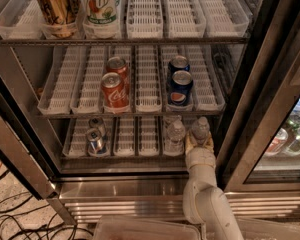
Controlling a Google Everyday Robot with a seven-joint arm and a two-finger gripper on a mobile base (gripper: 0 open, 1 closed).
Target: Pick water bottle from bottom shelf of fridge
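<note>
The fridge (240, 99) stands open in front of me. On its bottom shelf (140, 154) are two clear water bottles. One water bottle (175, 132) stands in a white lane tray right of centre. The other water bottle (200, 127) is at the far right lane. My gripper (199, 140) reaches up from below and sits around this bottle's lower body, shut on it. The white arm (205, 199) rises in front of the fridge's steel base.
Two small blue-and-silver cans (96, 136) sit at the left of the bottom shelf. Red cola cans (113, 90) and blue cola cans (180, 84) are on the rack above. Tall cans (52, 6) stand on the top rack. The dark door frame (262, 109) is close on the right. Cables (20, 219) lie on the floor at the left.
</note>
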